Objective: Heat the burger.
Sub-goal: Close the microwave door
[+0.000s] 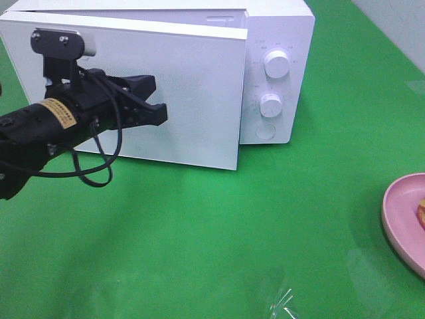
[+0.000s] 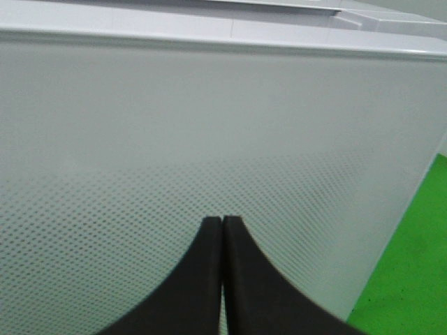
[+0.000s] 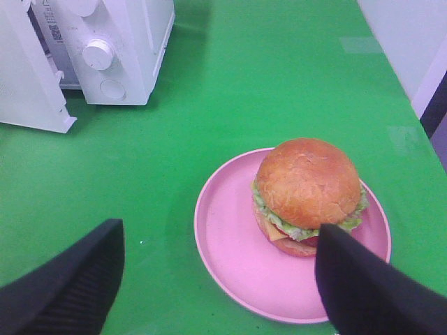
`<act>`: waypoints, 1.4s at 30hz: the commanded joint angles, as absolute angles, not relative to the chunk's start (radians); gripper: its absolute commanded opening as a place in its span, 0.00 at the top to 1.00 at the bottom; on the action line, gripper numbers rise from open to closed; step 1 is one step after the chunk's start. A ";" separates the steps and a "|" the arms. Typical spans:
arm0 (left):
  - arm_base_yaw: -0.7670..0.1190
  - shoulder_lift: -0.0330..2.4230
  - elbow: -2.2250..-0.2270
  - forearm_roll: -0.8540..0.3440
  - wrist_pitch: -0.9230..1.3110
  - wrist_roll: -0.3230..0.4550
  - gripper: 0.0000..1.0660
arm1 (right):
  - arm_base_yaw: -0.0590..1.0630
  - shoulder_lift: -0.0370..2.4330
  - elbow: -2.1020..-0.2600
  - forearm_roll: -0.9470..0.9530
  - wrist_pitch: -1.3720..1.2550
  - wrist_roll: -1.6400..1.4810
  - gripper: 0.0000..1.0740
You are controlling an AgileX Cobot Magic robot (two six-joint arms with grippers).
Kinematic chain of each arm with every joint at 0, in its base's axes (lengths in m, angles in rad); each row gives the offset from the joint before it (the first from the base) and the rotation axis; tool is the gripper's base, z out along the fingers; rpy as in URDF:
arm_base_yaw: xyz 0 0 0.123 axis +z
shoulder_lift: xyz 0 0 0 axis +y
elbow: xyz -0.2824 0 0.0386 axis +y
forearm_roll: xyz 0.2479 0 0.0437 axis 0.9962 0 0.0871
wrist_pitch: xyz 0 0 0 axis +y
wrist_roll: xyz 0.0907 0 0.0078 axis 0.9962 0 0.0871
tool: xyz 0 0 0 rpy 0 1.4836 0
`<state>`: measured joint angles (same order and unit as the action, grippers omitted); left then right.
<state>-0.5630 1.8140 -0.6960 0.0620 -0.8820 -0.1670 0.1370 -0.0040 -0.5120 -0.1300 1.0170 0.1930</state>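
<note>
Table (image 1: 219,232): green cloth, bare across the near middle; a scrap of clear film (image 1: 284,302) lies at the near edge.

Left gripper (image 1: 159,114): black, on the left, raised in front of the door. Jaws pressed together, nothing between them. In the left wrist view the tips (image 2: 222,223) sit close against the dotted door panel; whether they touch it cannot be told.

Door (image 1: 166,93): white, of the microwave (image 1: 279,40), far left of centre. It stands ajar, swung a little way out from the body, its free edge towards the right, hinge side on the left. The cavity does not show from here.

Microwave controls: two round knobs (image 1: 276,64), one over the other, and a round button (image 1: 264,131) below, on the panel right of the door.

Plate (image 3: 230,237): pink, round, near right; only its edge shows in the high view.

Burger (image 3: 307,195): on the plate, towards its right side, upright, bun on top, lettuce and cheese showing at the rim. Well apart from the microwave. Not held.

Right gripper (image 3: 220,279): above the near side of the plate, jaws wide, holding nothing, clear of the burger.

Step in hand, as judged: closing the door; loading not begun.

Next move, as judged: the door needs to swing fully shut. The burger should stay on the plate meanwhile.
</note>
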 commanded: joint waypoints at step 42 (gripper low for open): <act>-0.534 1.991 -1.096 -0.134 -0.624 -0.068 1.00 | 0.130 -0.030 -0.510 -0.127 1.008 0.186 0.32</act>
<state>-0.5940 1.9980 -1.0630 0.0190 -0.5790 -0.0630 0.1370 -0.0040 -0.5120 -0.1300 1.0170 0.1930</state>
